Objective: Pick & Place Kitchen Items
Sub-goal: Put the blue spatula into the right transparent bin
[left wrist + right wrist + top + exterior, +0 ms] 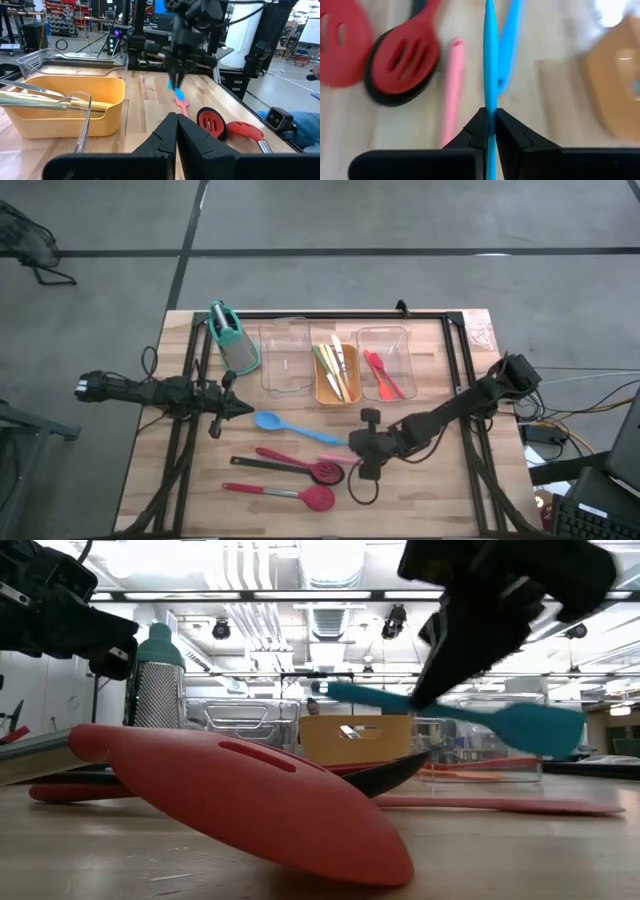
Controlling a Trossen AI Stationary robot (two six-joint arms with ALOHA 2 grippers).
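My right gripper (362, 444) is shut on a blue spatula (290, 427), which shows clear of the table in the low view (520, 725). My left gripper (243, 408) is shut and empty, just left of a blue spoon's head; its closed fingers show in the left wrist view (176, 131). Two long red-headed, red-handled spoons (322, 471) (312, 498) lie flat on the table nearer the front edge. A small pink utensil (338, 456) lies flat beside my right gripper. My right gripper pinches the blue spatula's handle (490, 100) between its two fingers, away from the head. The fingers come from the table's right, slanting down, and lie along the handle. The spatula is lifted clear of the table, nearly level, seen edge-on in the wrist view.
At the back stand a teal-and-grey upright holder (232, 340), a clear tray (285, 358), an orange tray (337, 392) with pale and green utensils, and a clear tray (400, 345) with red and orange ones. Bare wood lies at the front left and right.
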